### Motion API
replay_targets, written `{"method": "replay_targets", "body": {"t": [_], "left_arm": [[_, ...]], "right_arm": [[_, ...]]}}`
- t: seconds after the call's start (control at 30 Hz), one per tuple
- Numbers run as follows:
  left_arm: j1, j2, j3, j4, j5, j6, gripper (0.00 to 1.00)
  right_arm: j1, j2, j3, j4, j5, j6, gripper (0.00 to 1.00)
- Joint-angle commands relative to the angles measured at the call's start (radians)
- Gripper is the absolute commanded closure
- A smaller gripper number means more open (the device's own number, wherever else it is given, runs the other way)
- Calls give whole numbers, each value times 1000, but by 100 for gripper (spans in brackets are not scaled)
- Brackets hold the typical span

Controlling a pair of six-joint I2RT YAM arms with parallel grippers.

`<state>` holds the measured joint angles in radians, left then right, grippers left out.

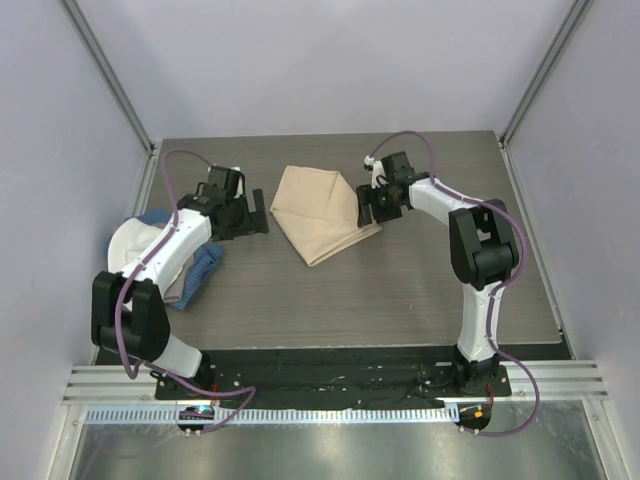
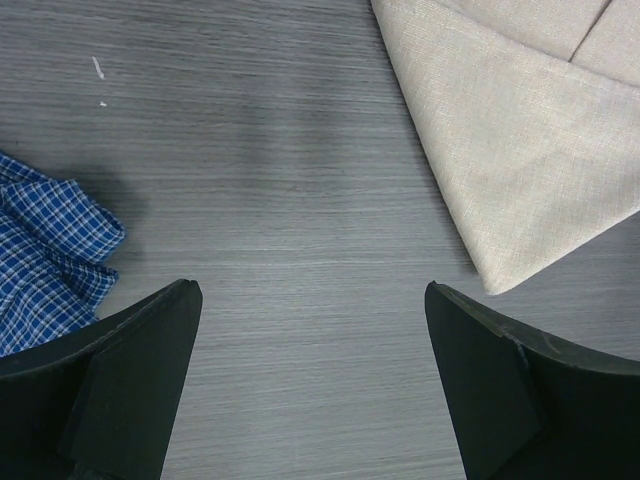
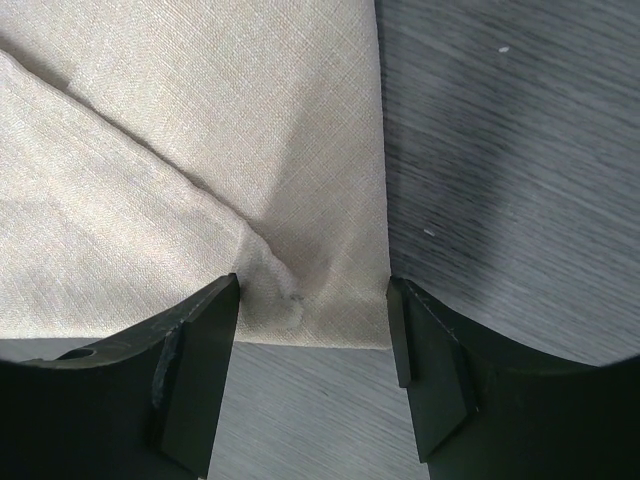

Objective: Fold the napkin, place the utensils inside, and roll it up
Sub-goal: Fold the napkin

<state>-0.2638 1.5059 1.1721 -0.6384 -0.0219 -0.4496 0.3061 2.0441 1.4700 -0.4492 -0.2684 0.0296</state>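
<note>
**Item: napkin** (image 1: pixel 320 215). Beige-tan woven cloth, lying flat near the middle of the table (image 1: pixel 400 290), slightly toward the far side. It is showing as already folded: layers are overlapping, a diagonal fold line is running across the upper face, and one pointed corner is aiming toward the arms. Edges are looking crisp along the right side and softer and slightly puckered where the layers are meeting at the right-hand corner. The surface is otherwise lying smooth.

**Utensils.** Not showing in any view; their position cannot be told.

**Right gripper** (image 3: pixel 315 330). Standing with fingers apart and nothing held, it is straddling the napkin's right-hand corner, one finger over cloth and the other at the cloth's edge beside bare table. Judged purpose: it is positioned to pinch that corner, either to tidy the fold or to carry it over.

**Left gripper** (image 2: pixel 310 300). Fingers spread wide and empty, it is hovering over bare table just beside the napkin's left side, with the pointed corner lying ahead of its right finger. Judged purpose: it is waiting within reach to pin or lift the opposite edge.

**Surroundings.** A blue checked cloth (image 1: pixel 200 275) is lying bunched at the left, well apart from the napkin and partly under the left arm. A white object (image 1: pixel 125 245) is sitting beside it; its nature cannot be told.
</note>
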Motion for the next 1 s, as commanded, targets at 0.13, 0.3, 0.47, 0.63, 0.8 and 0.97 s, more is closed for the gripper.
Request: {"method": "replay_targets", "body": {"t": [0.13, 0.3, 0.47, 0.63, 0.8, 0.97], "left_arm": [[3, -46, -6, 37, 11, -15, 0], [3, -44, -6, 39, 13, -14, 0], [1, -50, -17, 45, 16, -17, 0], [3, -52, -35, 59, 16, -23, 0], [3, -59, -61, 75, 17, -35, 0], [3, -76, -103, 106, 46, -50, 0]], "right_arm": [[-4, 31, 49, 35, -21, -71, 33], [-4, 42, 39, 35, -28, -80, 34], [-2, 24, 18, 27, -45, -56, 50], [-1, 11, -20, 12, -64, -31, 64], [11, -21, -65, -11, -69, 68, 71], [54, -64, -132, -13, -45, 180, 77]]}}
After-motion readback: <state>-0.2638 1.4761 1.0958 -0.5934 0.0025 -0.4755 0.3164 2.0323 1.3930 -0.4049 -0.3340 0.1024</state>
